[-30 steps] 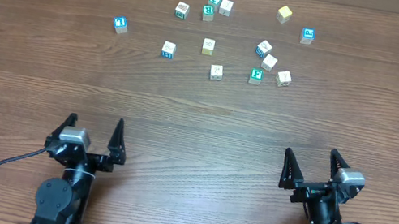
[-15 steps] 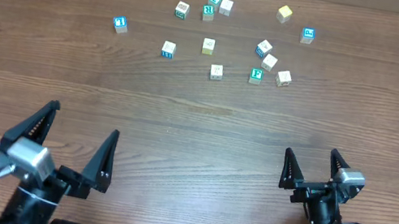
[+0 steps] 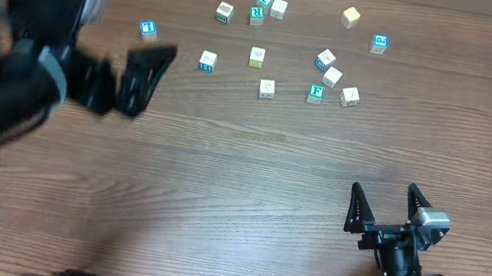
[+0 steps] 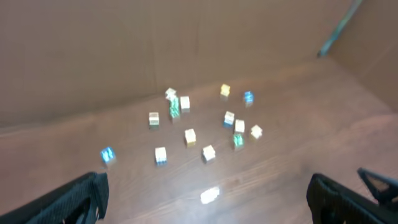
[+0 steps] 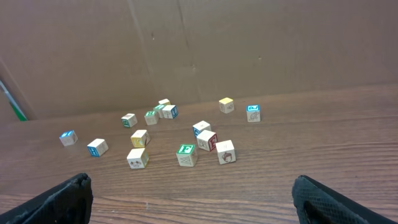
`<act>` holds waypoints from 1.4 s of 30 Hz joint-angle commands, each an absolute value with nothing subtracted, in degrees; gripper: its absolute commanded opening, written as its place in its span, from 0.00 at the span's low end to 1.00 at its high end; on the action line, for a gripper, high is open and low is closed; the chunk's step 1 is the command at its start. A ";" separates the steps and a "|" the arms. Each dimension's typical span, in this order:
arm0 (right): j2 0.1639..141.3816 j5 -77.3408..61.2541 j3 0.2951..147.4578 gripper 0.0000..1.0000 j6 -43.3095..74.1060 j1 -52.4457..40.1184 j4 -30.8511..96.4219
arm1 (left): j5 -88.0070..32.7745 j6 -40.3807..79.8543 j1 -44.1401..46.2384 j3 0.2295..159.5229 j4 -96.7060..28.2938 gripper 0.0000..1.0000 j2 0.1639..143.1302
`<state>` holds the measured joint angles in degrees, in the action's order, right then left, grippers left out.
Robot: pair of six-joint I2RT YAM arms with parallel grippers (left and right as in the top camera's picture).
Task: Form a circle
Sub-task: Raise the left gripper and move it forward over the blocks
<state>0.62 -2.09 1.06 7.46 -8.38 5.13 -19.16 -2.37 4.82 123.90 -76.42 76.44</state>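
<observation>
Lying loose across the far part of a brown wooden table [image 3: 239, 177], about fifteen small cream letter cubes [image 3: 256, 56] with blue or green printed faces form no circle yet. The green F cube [image 3: 316, 94] serves as the landmark. It sits on the near edge of the scatter, toward the right, with three other cubes near it.

A clump of four cubes [image 3: 265, 0], the tightest group in view, lies farther off and to the left of the F cube. They are too small to tell whether they touch. A lone blue cube [image 3: 147, 29] lies well to the left of the F cube, at the outer end of the scatter. The scatter stretches more from left to right than from near to far. The cubes themselves are square, so no side favours a grip.

The left end effector [image 4: 206, 180] hangs above the table well to the left of the F cube and is blurred in the overhead view. Its two fingers are spread wide and empty. The cubes lie ahead of it and to its right, with the lone blue cube closest.

The right end effector [image 3: 384, 191] sits well to the near side of the F cube, by the robot's base, with its fingers likewise spread and holding nothing.

The right end effector looks the nearer one. The coming move likely calls for a reach forward and leftward to begin gathering cubes.
</observation>
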 commanded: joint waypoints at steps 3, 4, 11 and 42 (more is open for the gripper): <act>0.19 -1.58 0.45 1.00 7.22 -8.62 4.71 | -20.75 -3.86 4.51 132.94 -86.04 1.00 92.55; 0.19 -1.58 0.45 1.00 7.22 -8.62 4.71 | -21.56 -3.11 4.51 132.94 -87.59 1.00 95.61; 0.19 -1.58 0.45 1.00 7.22 -8.62 4.71 | -22.61 -2.57 4.51 132.92 -92.92 0.04 105.75; 0.19 -1.58 0.45 1.00 7.22 -8.62 4.71 | -29.17 -1.67 5.06 132.38 -96.79 1.00 107.50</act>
